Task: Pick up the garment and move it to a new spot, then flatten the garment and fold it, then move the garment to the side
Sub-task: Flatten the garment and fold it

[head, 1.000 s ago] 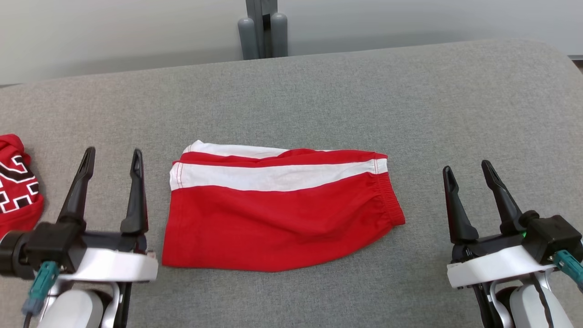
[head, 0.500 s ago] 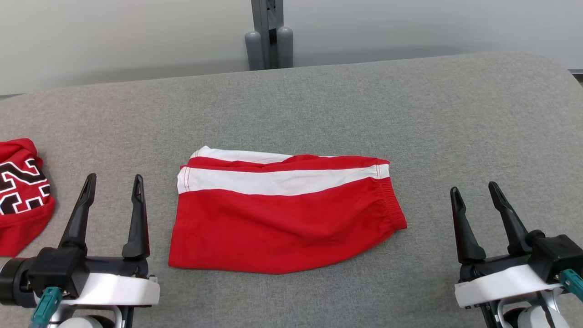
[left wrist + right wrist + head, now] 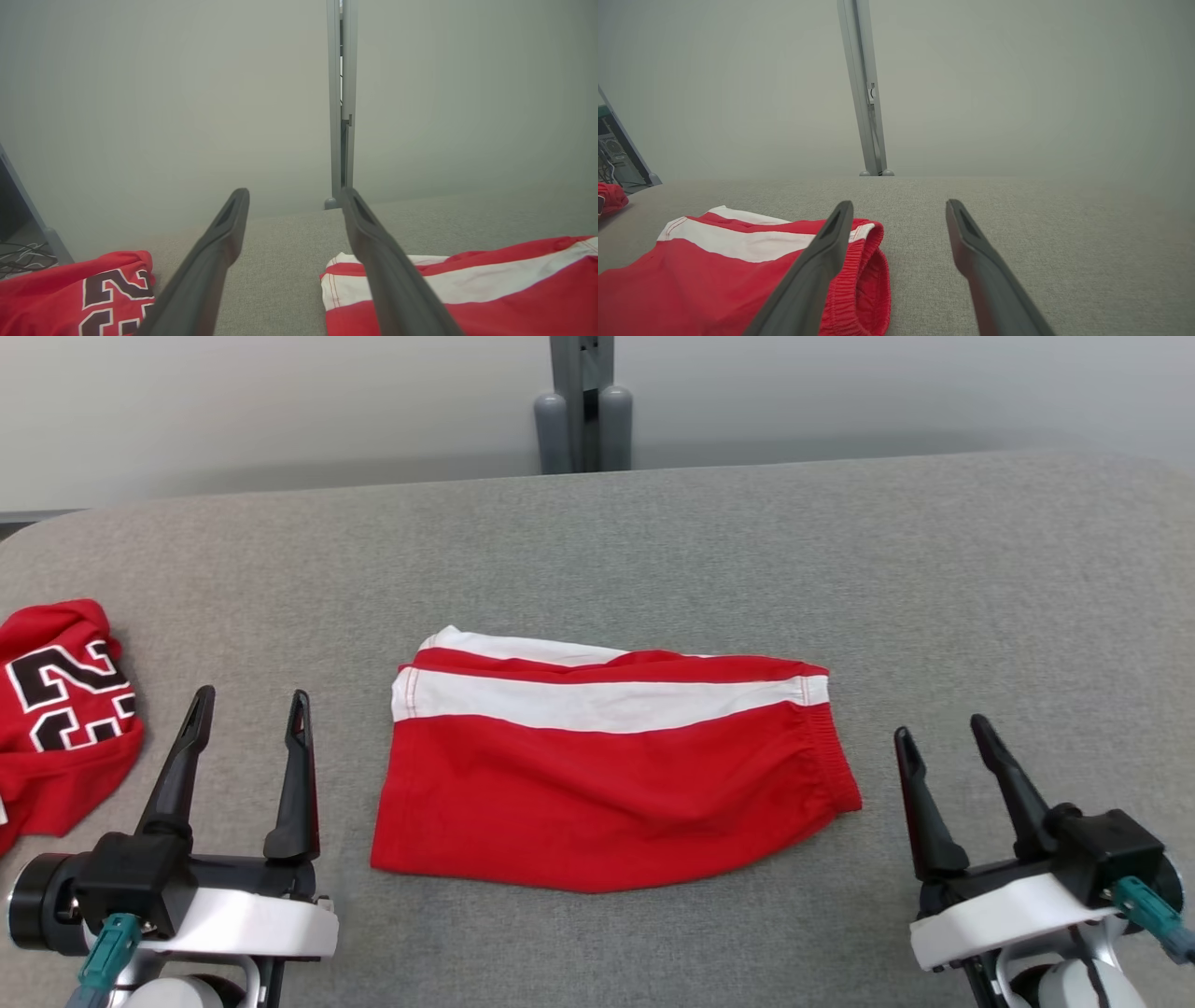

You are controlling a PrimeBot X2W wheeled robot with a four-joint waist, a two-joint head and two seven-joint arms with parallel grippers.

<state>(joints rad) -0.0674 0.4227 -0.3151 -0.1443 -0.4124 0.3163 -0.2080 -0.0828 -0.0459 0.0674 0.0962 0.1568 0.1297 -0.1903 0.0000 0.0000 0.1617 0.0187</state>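
Two grippers, both spread wide, nothing held. The left gripper (image 3: 252,693) sits near-left with fingers pointing to the far side, just left of the garment's hem end and not touching it. The right gripper (image 3: 939,726) sits near-right, just right of the waistband end, also clear of the cloth.

The garment (image 3: 607,784) = red shorts w/ white side stripe. It's lying flat-ish, lengthwise left-right, at approx centre of the grey fabric tabletop (image 3: 653,551), between the two grippers. Elastic waistband (image 3: 831,756) at right end, leg hem at left end. White stripe runs along the far side, w/ a thin red strip and a bit more white showing beyond it. Few shallow wrinkles in the red panel.

2nd item: red jersey (image 3: 65,728) w/ black-and-white number, bunched at left edge of tabletop. It's left of the left gripper and well apart from the shorts.

Grey post (image 3: 583,401) stands beyond the far edge, plain pale wall behind it.
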